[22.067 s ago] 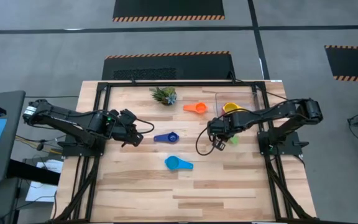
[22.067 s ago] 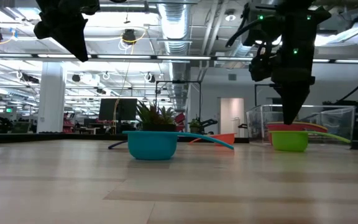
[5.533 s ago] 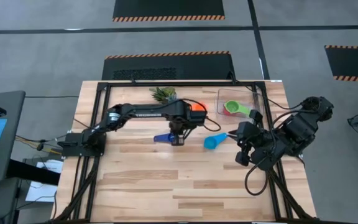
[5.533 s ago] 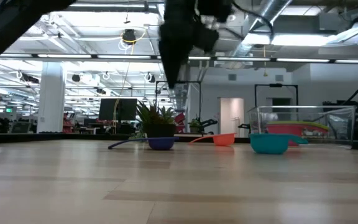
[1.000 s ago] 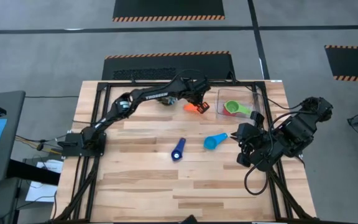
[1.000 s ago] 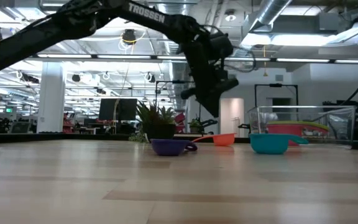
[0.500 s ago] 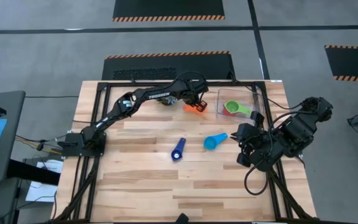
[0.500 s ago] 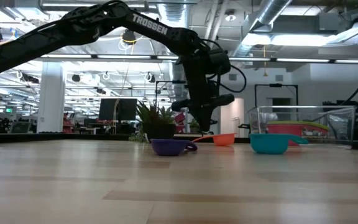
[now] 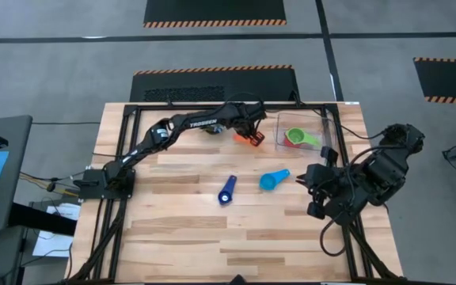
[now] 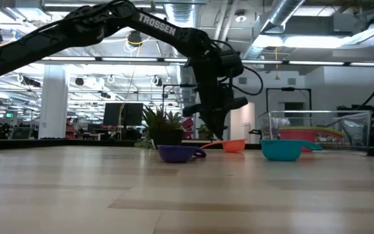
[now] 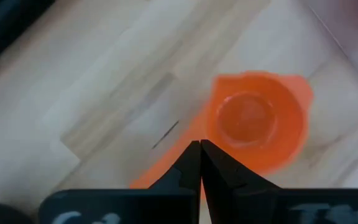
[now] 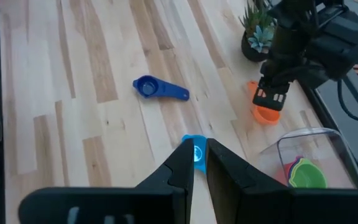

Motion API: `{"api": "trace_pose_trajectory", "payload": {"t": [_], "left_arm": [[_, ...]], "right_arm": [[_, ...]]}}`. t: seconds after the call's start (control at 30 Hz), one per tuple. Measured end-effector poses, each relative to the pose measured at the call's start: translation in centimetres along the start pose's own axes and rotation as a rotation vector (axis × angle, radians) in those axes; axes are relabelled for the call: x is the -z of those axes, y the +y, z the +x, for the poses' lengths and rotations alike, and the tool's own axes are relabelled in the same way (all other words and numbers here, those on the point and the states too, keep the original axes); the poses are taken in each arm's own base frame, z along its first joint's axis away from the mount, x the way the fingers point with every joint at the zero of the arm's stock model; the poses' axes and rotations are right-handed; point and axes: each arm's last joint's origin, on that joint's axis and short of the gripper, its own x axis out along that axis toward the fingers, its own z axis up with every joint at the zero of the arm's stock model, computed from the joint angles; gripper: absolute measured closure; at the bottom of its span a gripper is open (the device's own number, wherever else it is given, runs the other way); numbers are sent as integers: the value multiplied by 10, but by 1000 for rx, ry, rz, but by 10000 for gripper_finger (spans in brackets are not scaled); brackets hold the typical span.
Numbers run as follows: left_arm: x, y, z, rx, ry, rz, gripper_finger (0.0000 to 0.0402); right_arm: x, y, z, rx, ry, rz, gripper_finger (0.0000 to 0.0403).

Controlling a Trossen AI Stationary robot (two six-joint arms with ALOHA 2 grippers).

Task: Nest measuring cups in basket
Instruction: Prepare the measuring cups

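Basket (image 9: 324, 131) at tabletop (image 9: 172, 229) far right corner, cups nested inside. Plant (image 9: 209, 124) left of it; one cup (image 9: 249, 138) between. Two cups (image 9: 226, 191) (image 9: 273, 180) mid-tabletop.

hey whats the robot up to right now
It is nesting measuring cups in the clear basket, which already holds a green cup on top of others. The left hand is down at the orange cup beside the basket, its fingers together over the handle. The blue cup and dark blue cup wait mid-table. The right hand hangs back at the right side.
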Motion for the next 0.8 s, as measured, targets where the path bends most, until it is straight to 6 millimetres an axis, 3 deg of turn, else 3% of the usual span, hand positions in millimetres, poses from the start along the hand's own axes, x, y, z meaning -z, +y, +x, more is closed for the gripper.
{"api": "trace_pose_trajectory", "payload": {"t": [0.17, 0.67, 0.8], "left_arm": [[1, -5, -1, -94, -44, 143, 401], [-11, 13, 2, 7, -49, 59, 401], [-4, 12, 15, 4, -4, 54, 401]], "right_arm": [[2, 4, -3, -24, -10, -3, 337], [4, 9, -7, -58, -27, -1, 337], [4, 9, -7, -57, -27, -2, 337]]}}
